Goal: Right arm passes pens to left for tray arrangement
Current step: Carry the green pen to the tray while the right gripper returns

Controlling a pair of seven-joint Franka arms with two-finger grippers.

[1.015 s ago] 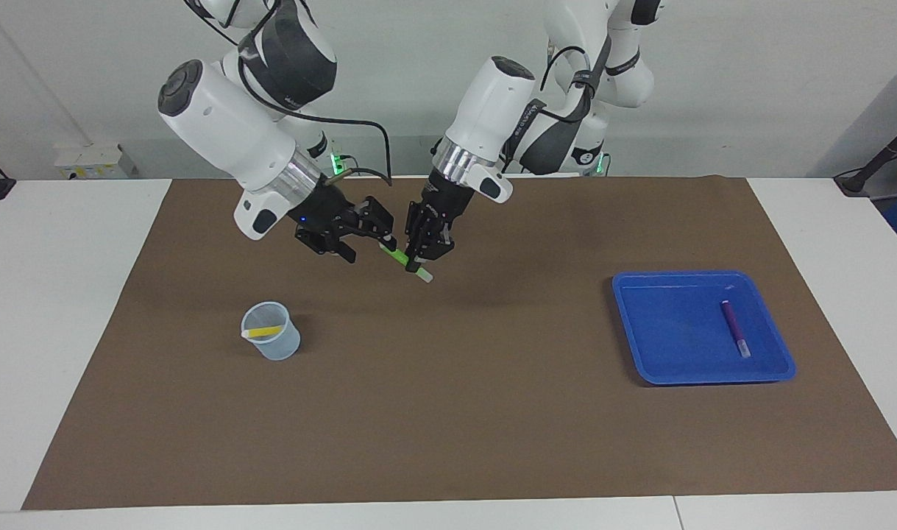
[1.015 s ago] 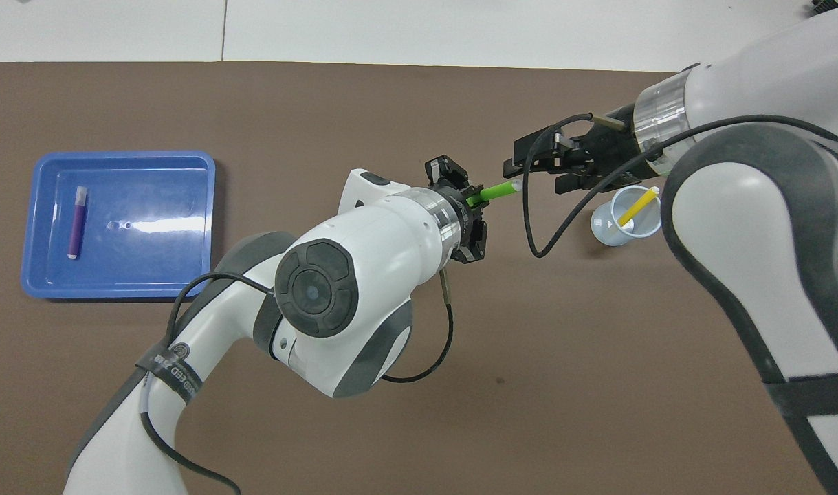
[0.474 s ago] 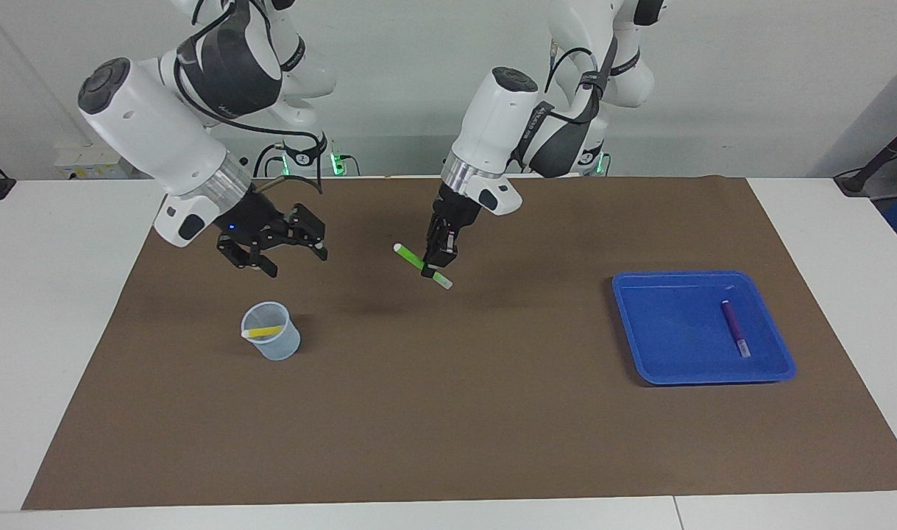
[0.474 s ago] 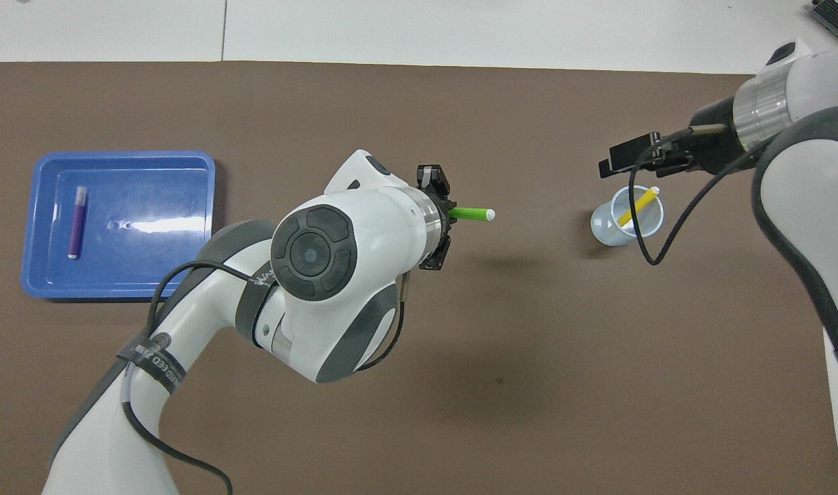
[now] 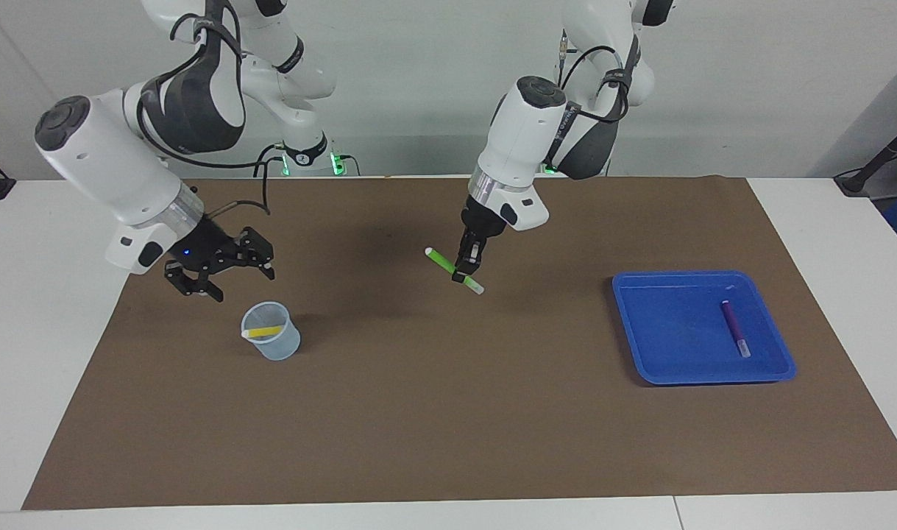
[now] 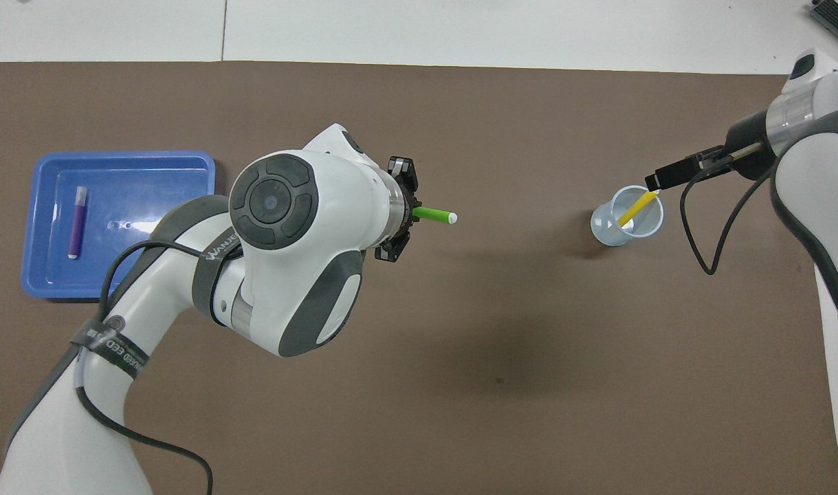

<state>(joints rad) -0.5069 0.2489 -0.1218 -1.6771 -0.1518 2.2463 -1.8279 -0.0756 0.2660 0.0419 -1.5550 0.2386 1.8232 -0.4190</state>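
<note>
Your left gripper [image 5: 466,271] has its jaws clenched on the slim green pen [image 5: 443,260], tilted over mid-bench. Your right gripper [image 5: 220,276] hangs with jaws released above the translucent cup [image 5: 271,341] by the bench's right-arm edge.

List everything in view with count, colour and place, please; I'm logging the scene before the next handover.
green pen: one, green with a pale end, held in the air over the brown mat.
purple pen: one, purple, lying in the tray.
yellow pen: one, yellow, leaning in the cup.
tray: one, bright blue, toward the left arm's end of the table.
cup: one, translucent pale blue, toward the right arm's end.
brown mat: one, covering the white table.
left gripper: black, shut on the green pen.
right gripper: black, open, empty, raised beside the cup.
</note>
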